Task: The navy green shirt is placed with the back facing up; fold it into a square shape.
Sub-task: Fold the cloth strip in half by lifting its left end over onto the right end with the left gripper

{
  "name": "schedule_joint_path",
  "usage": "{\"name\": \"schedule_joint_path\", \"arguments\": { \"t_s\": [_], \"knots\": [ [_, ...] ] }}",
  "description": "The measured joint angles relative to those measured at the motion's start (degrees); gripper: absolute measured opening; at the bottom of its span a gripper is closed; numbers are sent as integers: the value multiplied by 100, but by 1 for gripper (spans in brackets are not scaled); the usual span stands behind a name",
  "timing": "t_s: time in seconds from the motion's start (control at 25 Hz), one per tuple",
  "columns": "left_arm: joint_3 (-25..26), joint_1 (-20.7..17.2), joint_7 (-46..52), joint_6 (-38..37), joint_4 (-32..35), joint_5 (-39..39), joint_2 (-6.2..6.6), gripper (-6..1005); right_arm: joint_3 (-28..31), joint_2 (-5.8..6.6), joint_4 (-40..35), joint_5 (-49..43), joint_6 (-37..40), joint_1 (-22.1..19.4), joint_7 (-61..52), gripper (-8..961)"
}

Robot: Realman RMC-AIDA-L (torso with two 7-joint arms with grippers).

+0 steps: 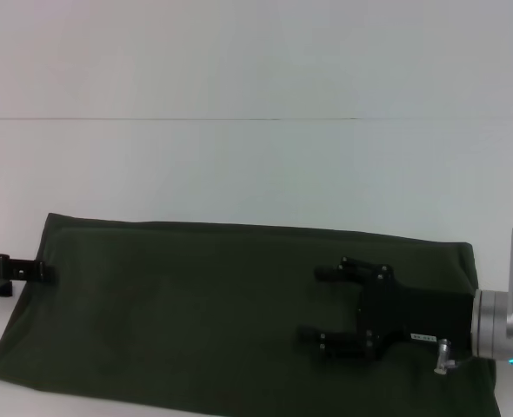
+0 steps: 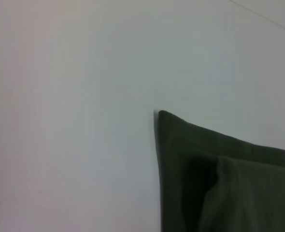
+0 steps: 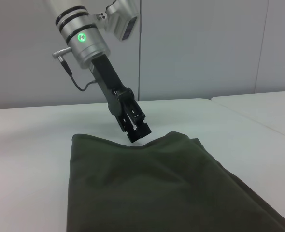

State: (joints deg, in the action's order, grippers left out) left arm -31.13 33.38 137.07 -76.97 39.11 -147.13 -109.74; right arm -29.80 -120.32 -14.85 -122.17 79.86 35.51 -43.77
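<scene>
The large dark olive-green shirt of soft matte fabric (image 1: 196,313) lies flat on the white table (image 1: 239,165) as a long band, its long axis running left to right. The left tool (image 1: 32,272) is open at the shirt's left edge, probably to carry that end across. The right tool (image 1: 313,304) hovers spread above the right part, ready to hold it.

The large soft matte T-shirt (image 1: 196,313) is a plain dark olive green all over, with no print or pattern; its folded edges read slightly darker in the left wrist view (image 2: 220,183). The smooth tabletop (image 1: 239,165) beneath it is plain white with one thin dark seam line. The left gripper (image 3: 135,126) is matte black on a silver metal wrist with a glowing green ring. The right gripper (image 1: 322,304) is black too, its wrist silver with a small cyan light.
</scene>
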Motion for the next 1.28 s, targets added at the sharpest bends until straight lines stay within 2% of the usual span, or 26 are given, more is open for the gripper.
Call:
{"name": "schedule_joint_path", "arguments": {
  "t_s": [0.88,1.28],
  "knots": [
    [-41,-71,-62,113,24,7,-68,870,-26,0,9,0,-2,-27,-8,900],
    [-57,-30,-110,-61,1,7,-108,869,-42,0,9,0,-6,-27,-17,900]
  ]
}}
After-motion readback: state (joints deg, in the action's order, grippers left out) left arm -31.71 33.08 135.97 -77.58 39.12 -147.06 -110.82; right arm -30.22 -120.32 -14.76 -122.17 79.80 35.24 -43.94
